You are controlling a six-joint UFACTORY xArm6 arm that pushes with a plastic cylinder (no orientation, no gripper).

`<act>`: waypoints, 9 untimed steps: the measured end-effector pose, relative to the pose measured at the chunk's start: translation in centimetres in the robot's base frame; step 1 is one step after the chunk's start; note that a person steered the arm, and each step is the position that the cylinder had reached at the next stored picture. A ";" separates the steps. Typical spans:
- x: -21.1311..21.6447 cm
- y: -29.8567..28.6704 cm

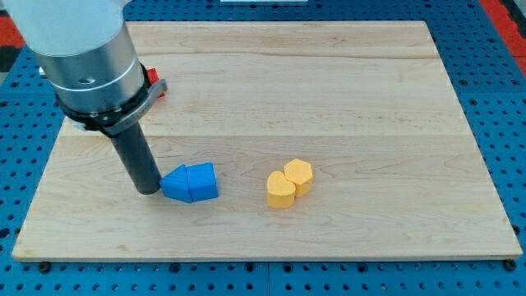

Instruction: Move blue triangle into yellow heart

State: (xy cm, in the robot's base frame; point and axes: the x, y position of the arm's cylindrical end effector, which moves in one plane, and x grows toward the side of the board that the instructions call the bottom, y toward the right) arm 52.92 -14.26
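Just right of my tip (149,190), blue triangle (190,182).

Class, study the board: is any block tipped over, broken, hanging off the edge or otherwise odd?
Nothing stands out. The blue triangle lies flat with my tip touching its left end. The yellow heart and a yellow block sit touching each other to the right, well inside the wooden board.

My tip (149,190) touching triangle (190,182) at its left, heart (280,191) well right, both on board (370,99)
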 end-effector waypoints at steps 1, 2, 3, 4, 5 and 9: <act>-0.2 1.7; -0.2 4.0; -0.2 5.9; -0.1 5.3; 1.9 3.6; 1.0 9.4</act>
State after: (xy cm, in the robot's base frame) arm 53.92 -4.84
